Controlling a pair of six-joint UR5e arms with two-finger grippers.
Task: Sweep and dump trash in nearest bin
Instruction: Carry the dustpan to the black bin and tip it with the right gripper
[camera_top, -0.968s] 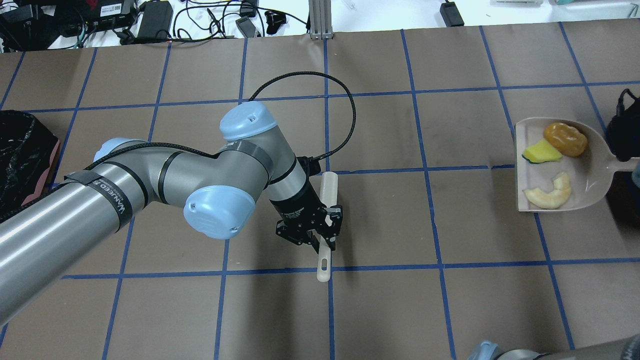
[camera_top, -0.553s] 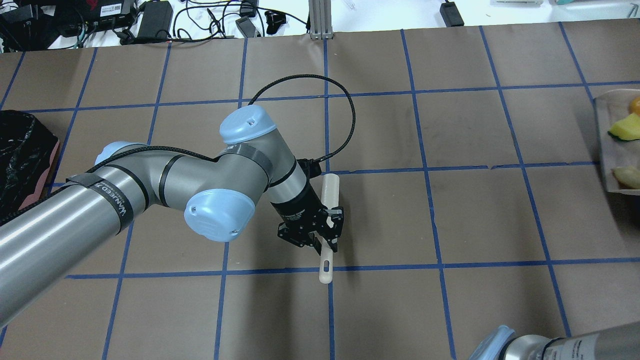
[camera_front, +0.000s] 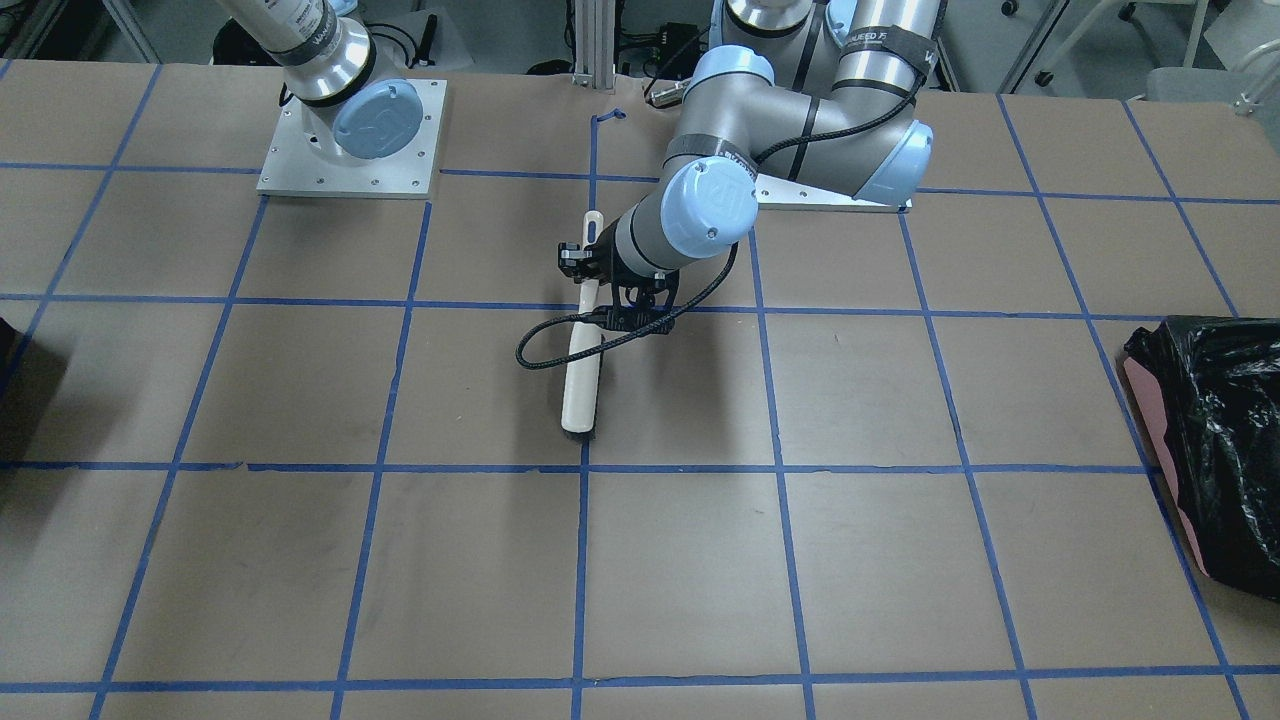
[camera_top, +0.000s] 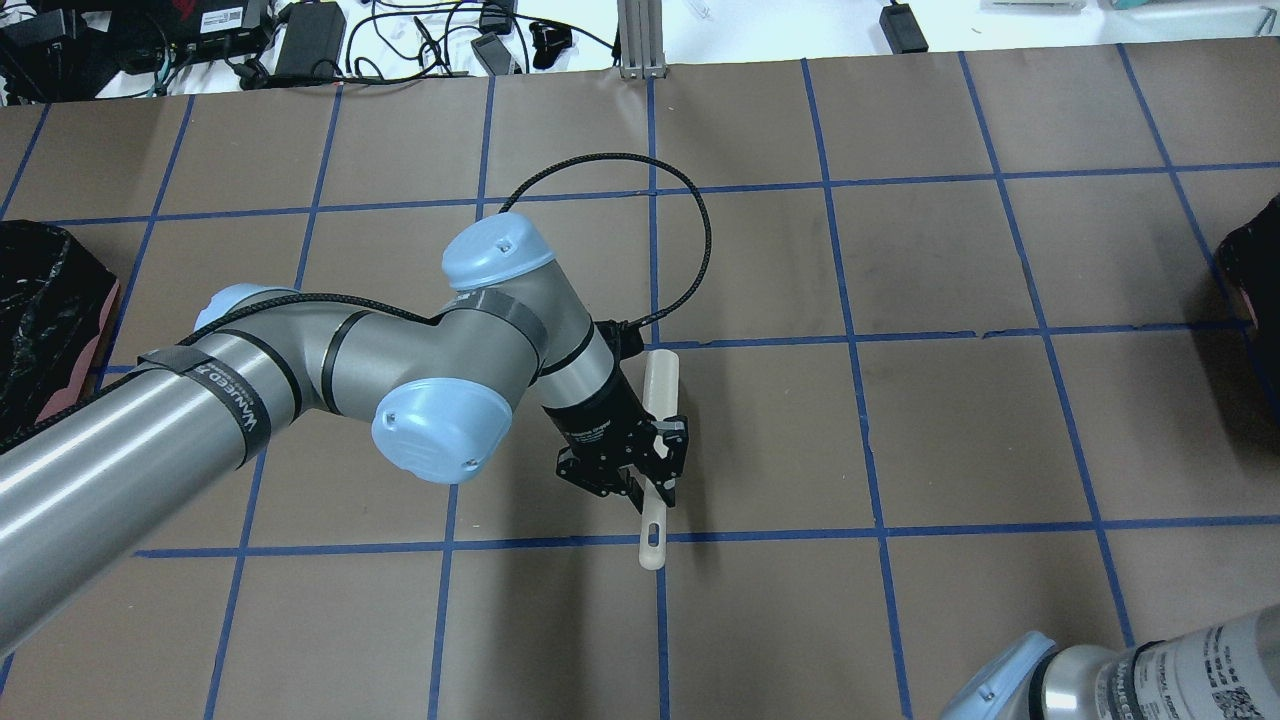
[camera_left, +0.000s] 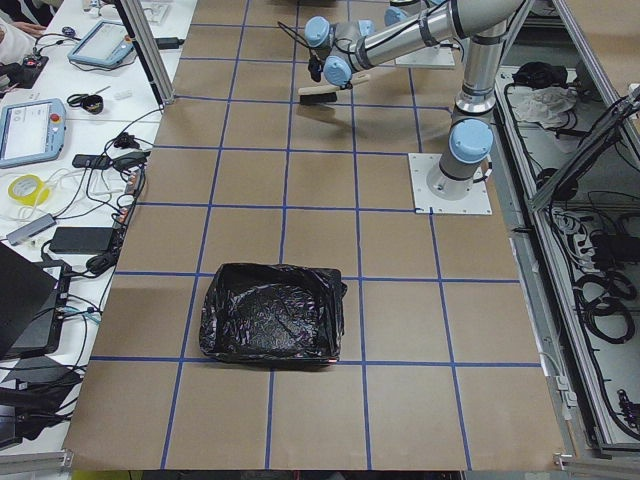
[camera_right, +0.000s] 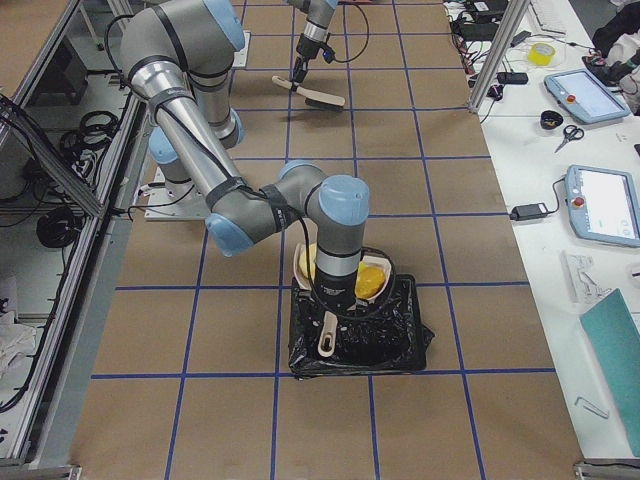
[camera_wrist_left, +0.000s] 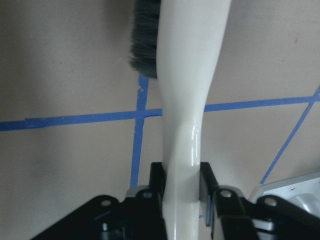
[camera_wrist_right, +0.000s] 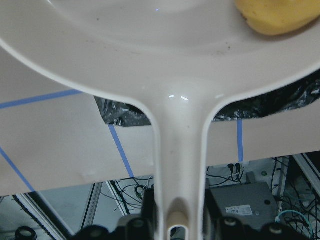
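Note:
My right gripper (camera_wrist_right: 179, 220) is shut on the handle of the white dustpan (camera_wrist_right: 150, 30). In the exterior right view it holds the dustpan (camera_right: 330, 340) over the black-lined bin (camera_right: 400, 345) on my right. The orange-brown bun (camera_right: 368, 279) and a yellow piece (camera_right: 308, 262) lie in the pan. A yellow-orange piece (camera_wrist_right: 277, 15) shows in the right wrist view. The ring pastry is hidden. My left gripper (camera_top: 640, 482) is shut on the cream brush (camera_top: 659, 385) at mid-table, its bristles (camera_wrist_left: 145, 40) just above the paper.
A second black-lined bin (camera_top: 40, 310) stands at the table's left edge, also in the front view (camera_front: 1215, 440). The right bin's corner (camera_top: 1255, 260) shows at the overhead view's right edge. The right arm's elbow (camera_top: 1130, 670) is at the near right. Blue tape lines grid the brown table.
The dustpan with the trash has moved right, out of the overhead view, to above the right bin. The right arm's elbow has come further into view. The left arm and brush barely moved.

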